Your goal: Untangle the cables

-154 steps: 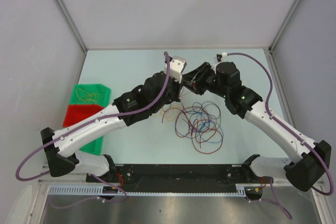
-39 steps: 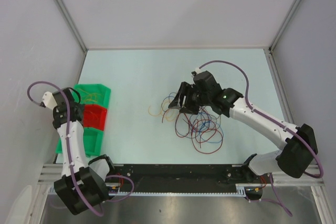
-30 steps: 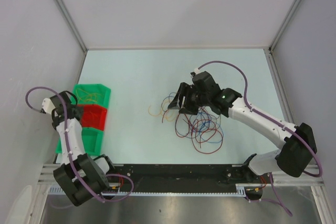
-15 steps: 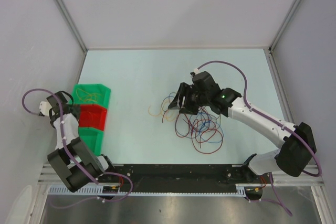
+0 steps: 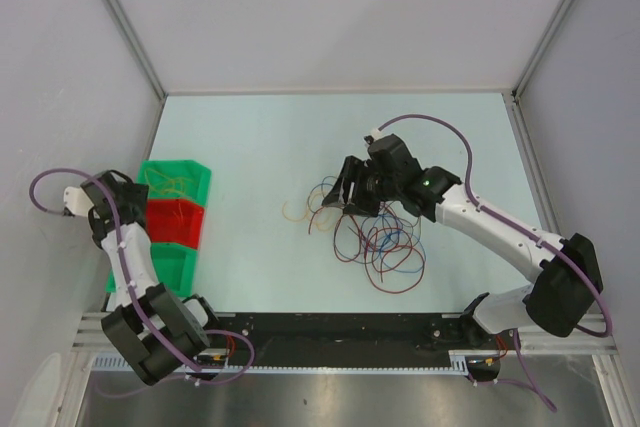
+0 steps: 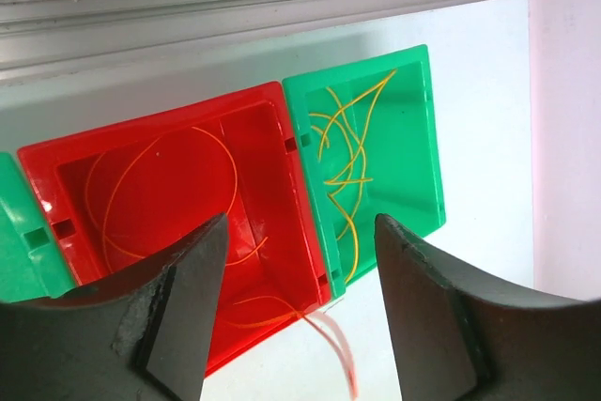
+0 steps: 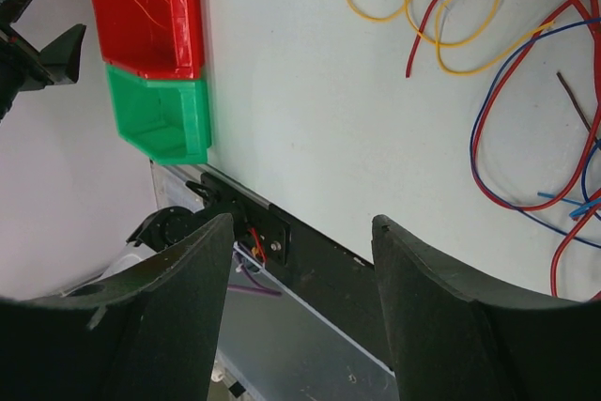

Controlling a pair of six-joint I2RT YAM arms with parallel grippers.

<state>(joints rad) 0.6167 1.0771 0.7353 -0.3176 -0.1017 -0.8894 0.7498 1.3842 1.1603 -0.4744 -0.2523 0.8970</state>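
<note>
A tangle of red, blue, maroon and purple cables [image 5: 380, 239] lies mid-table, with a yellow loop [image 5: 295, 212] at its left. My right gripper [image 5: 345, 192] hovers open over the tangle's upper left edge, nothing between its fingers; its wrist view shows red, blue and yellow strands [image 7: 488, 44]. My left gripper [image 6: 300, 312] stands open above the red bin [image 6: 268, 232]. An orange-red cable [image 6: 333, 349] is blurred, draped over that bin's near corner. An orange loop [image 6: 160, 185] lies inside. Yellow cables [image 6: 352, 152] fill the green bin [image 6: 413, 129].
Three bins stand in a row at the table's left edge: green [image 5: 195, 179], red [image 5: 190, 222], green [image 5: 172, 265]. The left wall is close behind the left arm [image 5: 125, 247]. A black rail [image 5: 340, 327] runs along the near edge.
My left gripper has opened and let go of an orange-red cable, which drops at the red bin's corner. The left wrist has drifted slightly left. The right arm has stayed put.
</note>
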